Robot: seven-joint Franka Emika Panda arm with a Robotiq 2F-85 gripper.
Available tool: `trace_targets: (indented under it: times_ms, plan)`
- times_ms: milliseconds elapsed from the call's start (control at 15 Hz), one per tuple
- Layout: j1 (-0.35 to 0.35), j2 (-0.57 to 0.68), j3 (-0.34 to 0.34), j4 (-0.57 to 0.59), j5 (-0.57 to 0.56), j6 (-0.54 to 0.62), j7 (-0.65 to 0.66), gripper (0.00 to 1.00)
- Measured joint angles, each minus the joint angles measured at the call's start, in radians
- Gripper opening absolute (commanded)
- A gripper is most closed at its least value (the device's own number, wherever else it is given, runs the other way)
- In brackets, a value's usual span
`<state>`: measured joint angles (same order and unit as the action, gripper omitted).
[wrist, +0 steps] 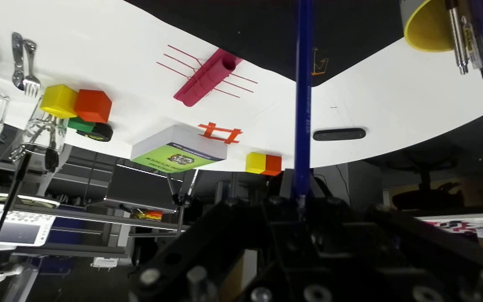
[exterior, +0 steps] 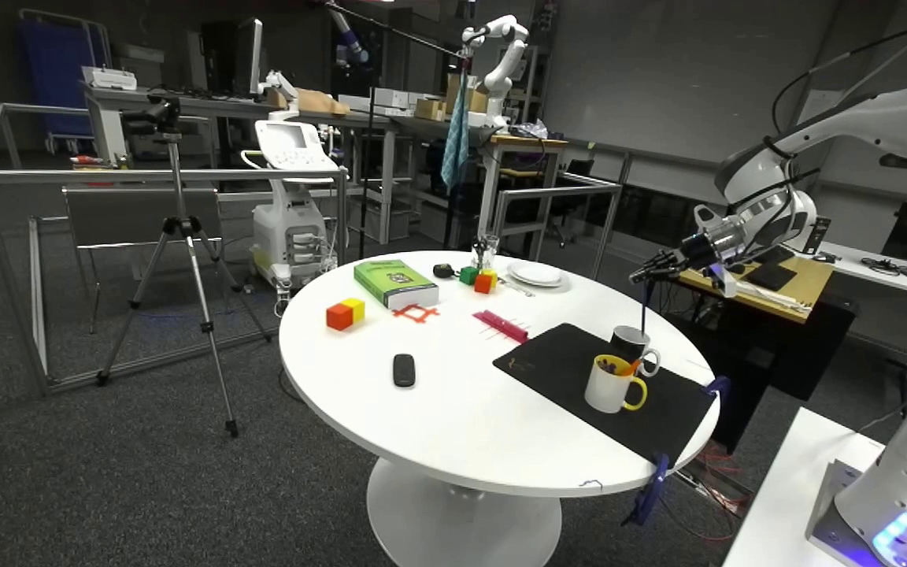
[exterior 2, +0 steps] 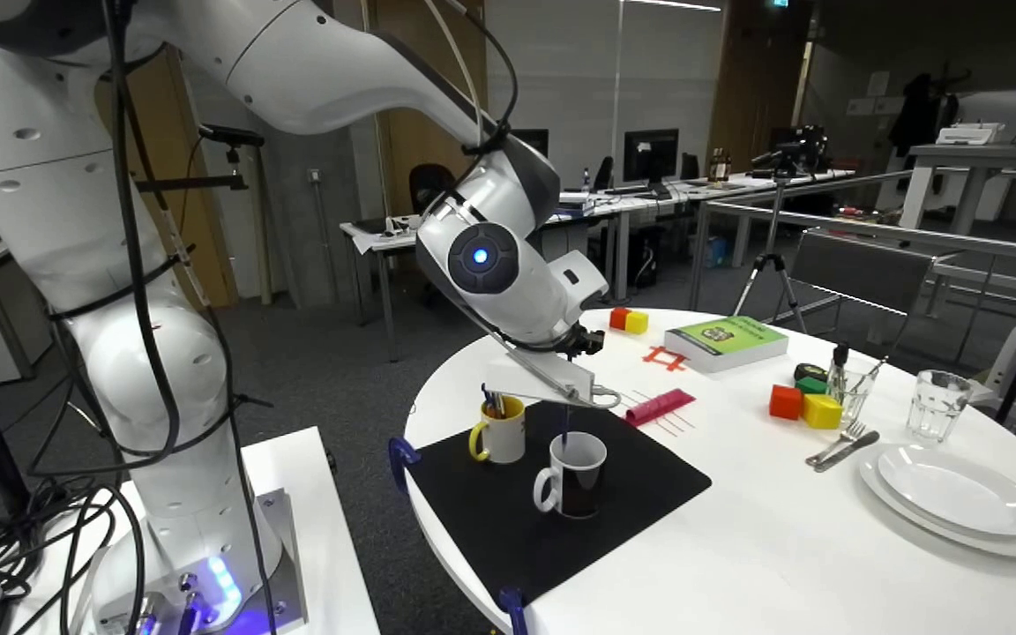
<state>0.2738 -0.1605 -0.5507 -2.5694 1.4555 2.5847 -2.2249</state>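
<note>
- Pen [wrist: 303,105], blue and slim (possibly a pencil, hard to tell), is hanging nearly upright from the gripper [wrist: 302,189], its upper end sitting between the fingertips
- The gripper is pinching the pen; in the wrist view a finger is flanking the shaft on each side
- As for progress, the grasp is looking complete, and the pen is lining up with the white-and-dark mug [exterior 2: 583,481]: in both exterior views its lower part is meeting the mouth of that mug
- The lower end is probably reaching just inside the rim, but the mug wall is hiding the depth, so whether it is touching the bottom cannot be told
- Letting go is seeming to be the part left, in my judgement; the fingers are bearing the pen, so it is not yet standing free
- Relative to the gripper, the pen is running straight down from the fingertips, while the mug is standing upright beneath, its rim lying well below the fingers
- A yellow-lined mug [exterior: 605,390], holding several writing tools [wrist: 458,42], is standing nearby, and both mugs are resting on a black mat [exterior 2: 508,520]
</note>
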Motion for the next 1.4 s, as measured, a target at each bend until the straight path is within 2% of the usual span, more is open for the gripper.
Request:
trace_targets:
  times_ms: [133,200,400,667,933,1267,1333,1400]
  plan:
    - [0.0,0.021,-0.01,0.001,0.003,-0.033,-0.046,0.01]
    - [-0.032,0.033,0.015,0.002,0.007,-0.055,-0.064,0.01]
    - [-0.188,0.085,0.141,0.01,0.015,-0.127,-0.112,0.01]
    - [-0.311,0.169,0.222,0.043,0.015,-0.177,-0.16,0.01]
    - [-0.365,0.241,0.266,0.09,0.015,-0.196,-0.191,0.01]
    - [-0.381,0.312,0.308,0.143,0.015,-0.202,-0.194,0.01]
    - [-0.381,0.325,0.314,0.152,0.015,-0.203,-0.194,0.31]
    - [-0.381,0.338,0.32,0.161,0.015,-0.203,-0.194,0.33]
